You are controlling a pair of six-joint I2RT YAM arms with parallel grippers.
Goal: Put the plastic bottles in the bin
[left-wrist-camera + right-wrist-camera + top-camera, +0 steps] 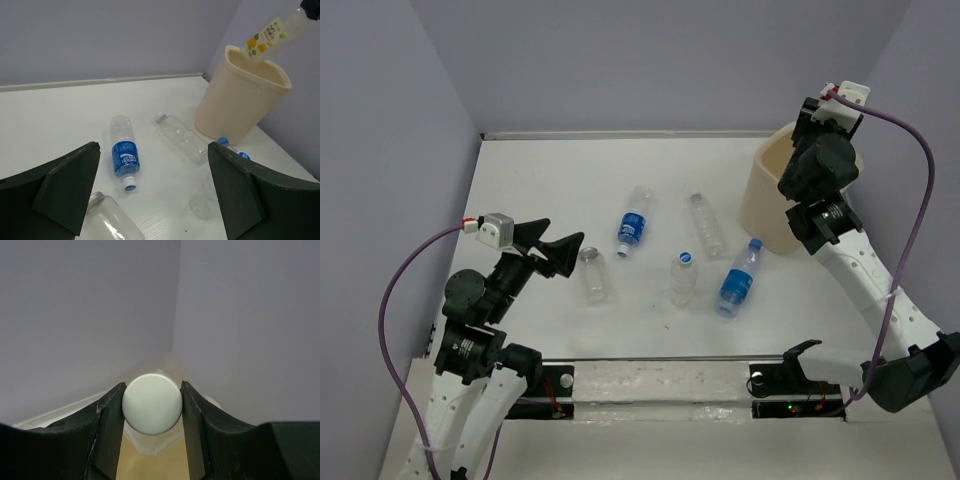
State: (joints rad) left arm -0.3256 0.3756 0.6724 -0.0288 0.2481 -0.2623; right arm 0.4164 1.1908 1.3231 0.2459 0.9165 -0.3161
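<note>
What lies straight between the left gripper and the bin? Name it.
Top view: a blue-labelled bottle, then a clear unlabelled bottle, lying on the table between left gripper and bin.

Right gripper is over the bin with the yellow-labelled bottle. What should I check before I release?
1. Grip: right gripper is shut on the cap end of the yellow-labelled bottle: ok.
2. Drop position: the bottle's lower end is tilted over the mouth of the bin: ok.
3. Bottle clear of the bin's rim: cannot tell.
4. Bin upright: ok.
5. Left gripper open and away from the bin: ok.
6. All bottles binned: five bottles are on the table: not ok.
</note>
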